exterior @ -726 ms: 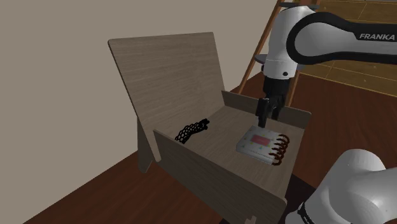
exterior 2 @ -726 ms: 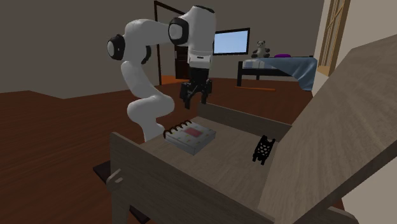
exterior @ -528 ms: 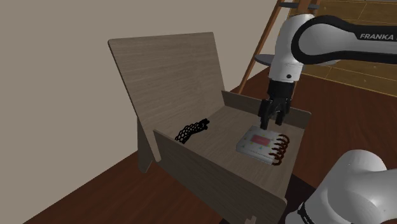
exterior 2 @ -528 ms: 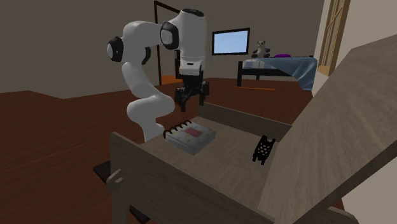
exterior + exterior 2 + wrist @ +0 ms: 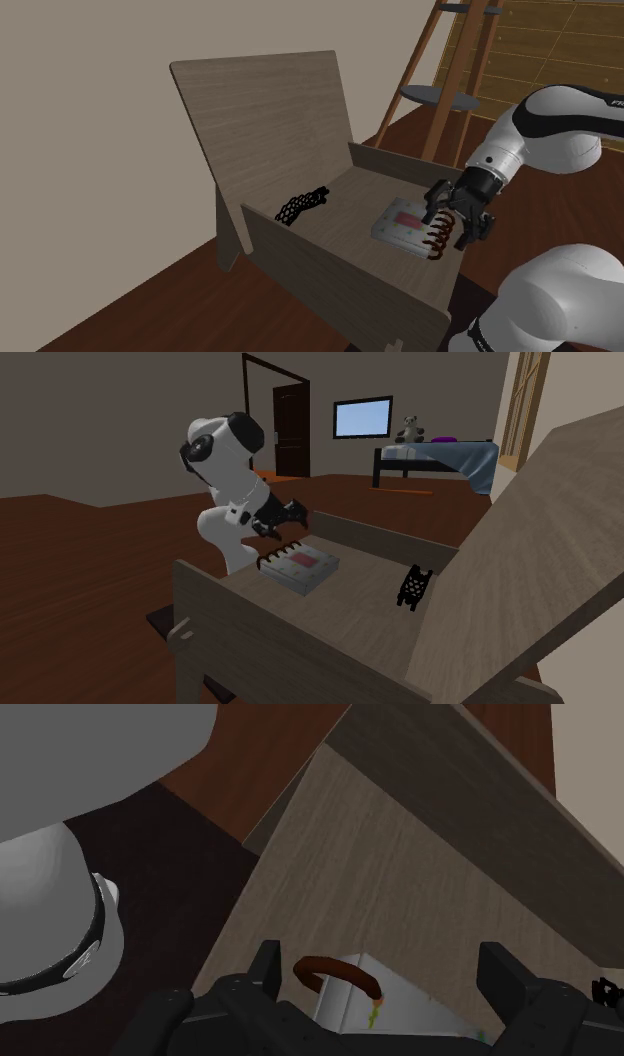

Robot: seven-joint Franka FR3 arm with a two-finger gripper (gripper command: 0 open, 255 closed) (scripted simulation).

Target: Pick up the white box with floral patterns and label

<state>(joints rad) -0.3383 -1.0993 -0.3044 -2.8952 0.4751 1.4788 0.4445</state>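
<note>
The white box (image 5: 403, 223) lies flat on the wooden surface, with a pink-red label on top and a row of brown rings (image 5: 440, 235) along one edge. It also appears in the second exterior view as the box (image 5: 303, 565). My gripper (image 5: 453, 214) is tilted over and low at the ringed edge, at the shoulder view's right of the box. Seen from the second exterior view, the gripper (image 5: 287, 524) hangs just above the box's ringed edge. In the wrist view the gripper (image 5: 383, 976) is open, its fingers (image 5: 266, 964) wide apart, with a brown ring (image 5: 335, 969) and a box corner between them, untouched.
The box rests inside a wooden desk (image 5: 330, 280) with low side walls and a tall slanted back panel (image 5: 270, 120). A black mesh object (image 5: 302, 204) lies near the back panel. The low wall (image 5: 460, 180) runs just behind the gripper. A ladder-like shelf (image 5: 450, 60) stands beyond.
The arm has swung down and toward the shoulder view's right. The gripper went from upright over the box's far end to tilted and low beside the ringed edge. The box has not moved.
</note>
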